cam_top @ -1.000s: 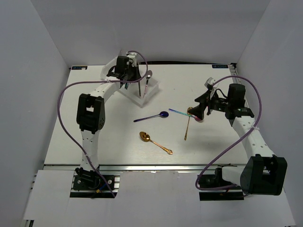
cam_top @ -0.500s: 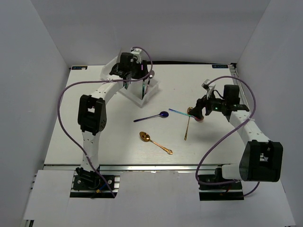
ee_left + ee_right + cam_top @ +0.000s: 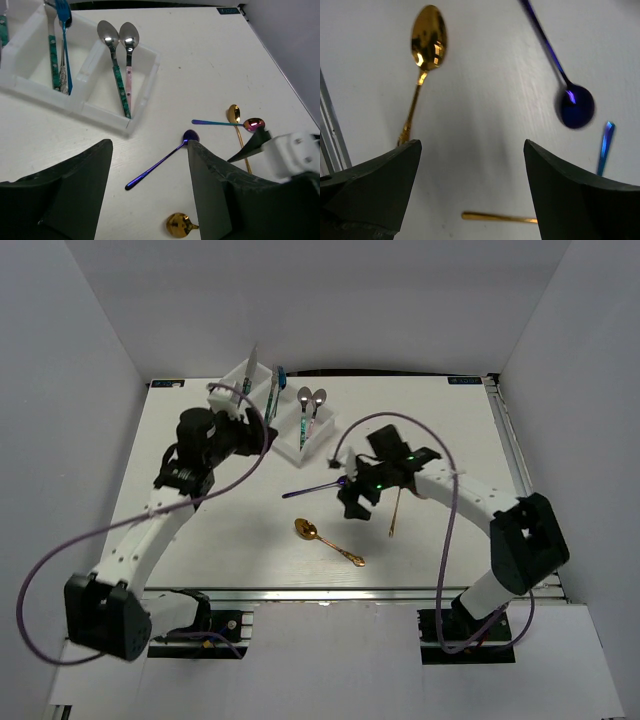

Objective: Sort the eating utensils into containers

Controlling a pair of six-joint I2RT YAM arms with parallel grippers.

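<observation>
Inventory of your workspace.

1. Left gripper [image 3: 252, 436]: at the left of the overhead view, just below the white tray [image 3: 100, 112]. Its fingers are spread wide with nothing between them.

2. Right gripper [image 3: 352, 502]: near the centre of the overhead view, over the table [image 3: 450, 410]. Its fingers stand fully apart and hold nothing. Your right wrist view shows the end of a gold handle on the tabletop between them.

3. White tray: upper left of centre in the overhead view, with three compartments.
   - The compartment nearest the frame centre holds two silver-bowled spoons [image 3: 120, 37], leaning side by side.
   - The middle compartment holds teal and blue utensils [image 3: 59, 55].
   - The leftmost compartment holds a silver knife [image 3: 249, 368], standing nearly upright.

4. Loose utensils on the table: you have four.
   - Blue-violet spoon [image 3: 162, 160]: just left of the right gripper in the overhead view, its bowl toward the gripper.
   - Gold spoon [image 3: 325, 540]: lower centre, well apart from the tray.
   - Slim gold spoon [image 3: 242, 145]: right of centre.
   - Iridescent spoon [image 3: 252, 124]: its blue handle crosses the slim gold spoon just below that spoon's bowl. You cannot tell which lies on top.
</observation>
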